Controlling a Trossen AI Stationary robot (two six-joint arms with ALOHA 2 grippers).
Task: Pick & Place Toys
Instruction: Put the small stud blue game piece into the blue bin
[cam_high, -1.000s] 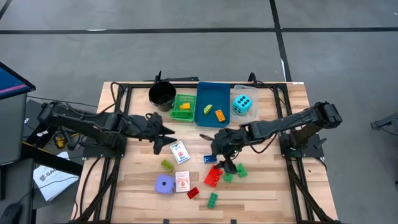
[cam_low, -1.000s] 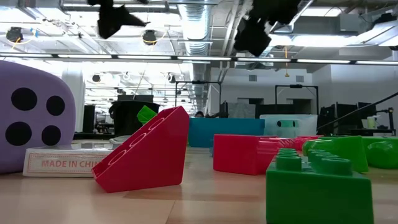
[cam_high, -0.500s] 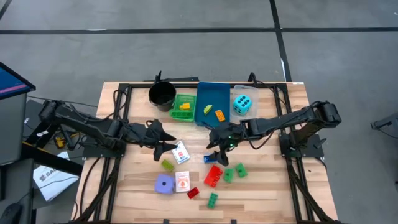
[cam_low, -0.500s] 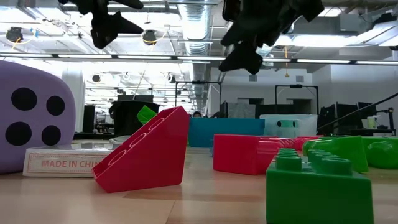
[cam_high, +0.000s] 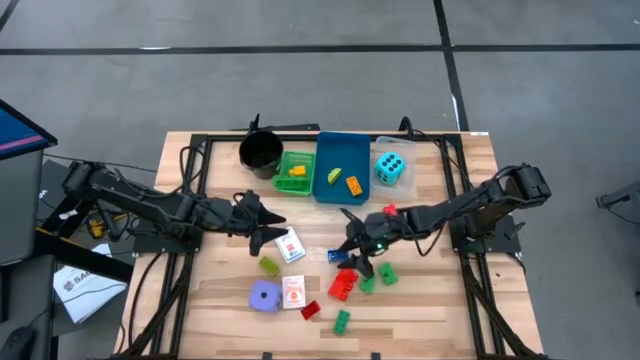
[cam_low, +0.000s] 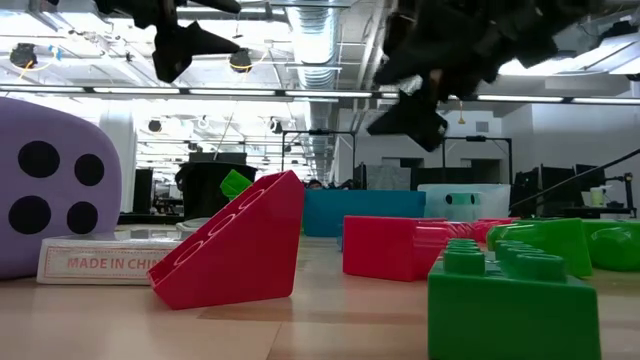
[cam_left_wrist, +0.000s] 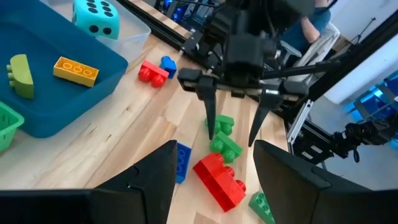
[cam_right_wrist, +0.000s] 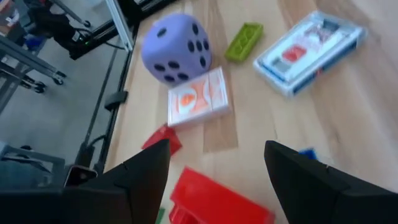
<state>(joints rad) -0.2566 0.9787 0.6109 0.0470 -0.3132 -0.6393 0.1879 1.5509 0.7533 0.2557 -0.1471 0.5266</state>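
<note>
Toys lie loose on the wooden table: a purple die (cam_high: 264, 296), two white card packs (cam_high: 289, 245) (cam_high: 293, 292), a large red brick (cam_high: 343, 283), green bricks (cam_high: 385, 273), a blue brick (cam_high: 335, 256) and a yellow-green brick (cam_high: 269, 265). A cyan die (cam_high: 391, 168) sits in the clear tray. My right gripper (cam_high: 357, 252) hangs open just above the red and green bricks (cam_left_wrist: 224, 140), touching nothing. My left gripper (cam_high: 266, 226) is open in the air beside the far card pack, pointing toward the table's right.
Along the far edge stand a black cup (cam_high: 261, 152), a green tray (cam_high: 283, 176) and a blue tray (cam_high: 327, 185) holding a yellow brick (cam_left_wrist: 74, 70). A small red piece (cam_left_wrist: 152, 71) and a blue one (cam_left_wrist: 166, 63) lie near the trays. Bare wood shows at the near left.
My right gripper has come down toward the red and green bricks, shifting a little toward the near edge and rolling at the wrist, its fingers staying apart. My left gripper has sunk slightly. No toy has moved.
</note>
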